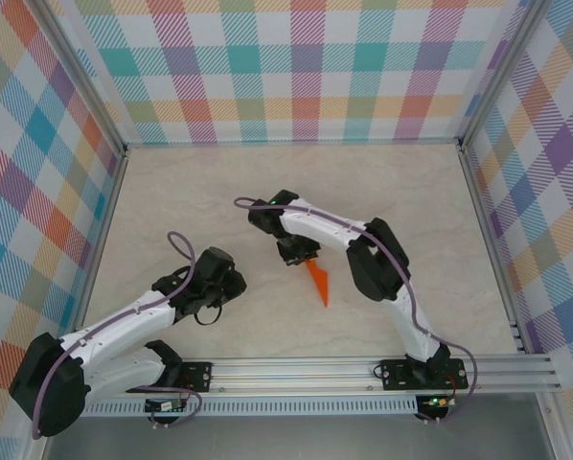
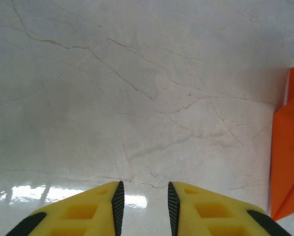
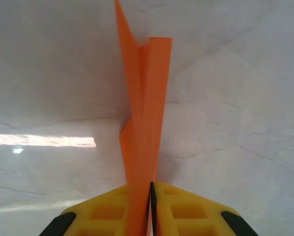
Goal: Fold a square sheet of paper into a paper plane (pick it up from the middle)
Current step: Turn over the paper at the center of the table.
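Paper plane (image 3: 147,98) nipped in right pincer (image 3: 151,189)

Through the right wrist camera I see the yellow fingers drawn almost together on the near end of the orange dart, which runs up the middle of the frame. From overhead, the paper plane (image 1: 318,284) sits just below centre over the marble counter (image 1: 171,192), its tip pointing to the lower right and its wide end at the right pincer. My left pincer (image 2: 144,196) stands left of it, slightly parted with nothing between the fingers. Orange paper shows at the right edge of its view.
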